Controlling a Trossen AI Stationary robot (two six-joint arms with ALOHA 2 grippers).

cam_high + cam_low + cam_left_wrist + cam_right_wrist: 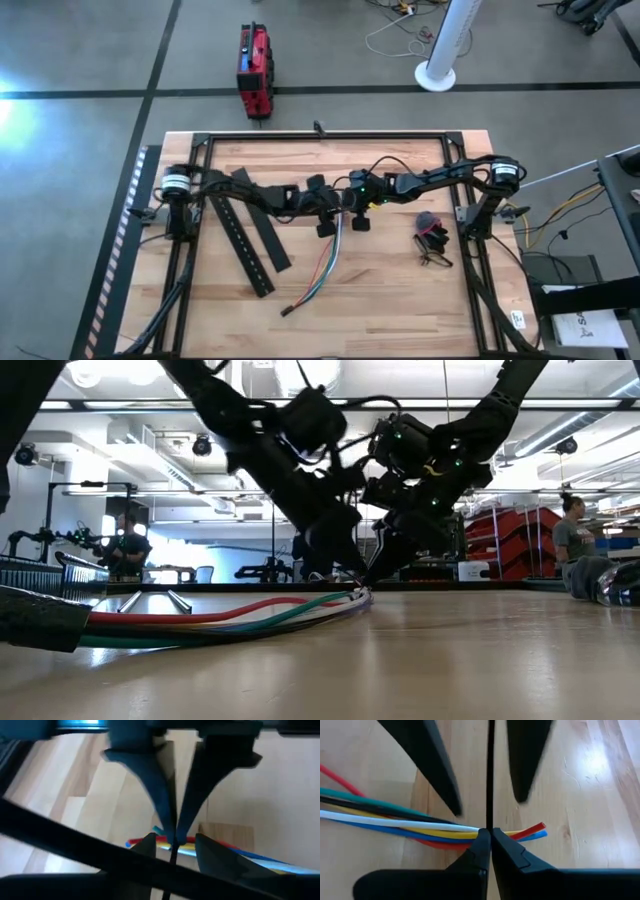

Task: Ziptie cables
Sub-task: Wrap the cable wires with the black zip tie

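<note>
Meeting over the upper end of the cables (326,262), both grippers work near the table's middle: right gripper (491,834) pinched on a thin black ziptie strap (490,775), left gripper (173,842) fingers slightly parted around it. Risk, judged: the strap may slip free, letting the loose bundle fan apart.

I see the wooden table (400,300) carrying the cables (322,270) mid-table, black bars (250,240) leftward, a small grey and red object (432,245) rightward.
</note>
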